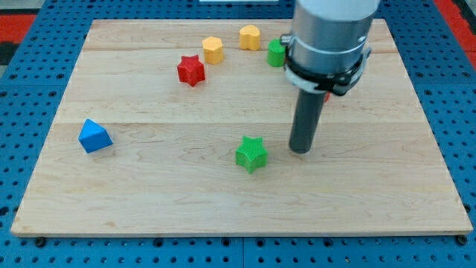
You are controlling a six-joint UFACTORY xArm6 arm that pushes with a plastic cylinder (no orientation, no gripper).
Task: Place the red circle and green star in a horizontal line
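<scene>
Camera view showed the wooden board (149, 201), then my tip (300, 151) just right of the green star (251, 153), apart; no jaws on this rod. I saw no red circle clearly, so lining up seemed undone. Counted: 2 yellow blocks, 1 red star (191, 70), 1 blue block (94, 136), 2 green blocks (276, 53).

Setting: robotics lab or test bench. Evidence: pale wooden board (223, 193) of glued planks, lying flat on a blue perforated metal base (30, 82) with regular rows of holes, of the kind used for mounting equipment; red surface (454, 15) at the view's top right corner; grey cylindrical robot arm (331, 33) with black collar entering from the view's top; small plastic blocks in plain colours scattered on the board.
</scene>
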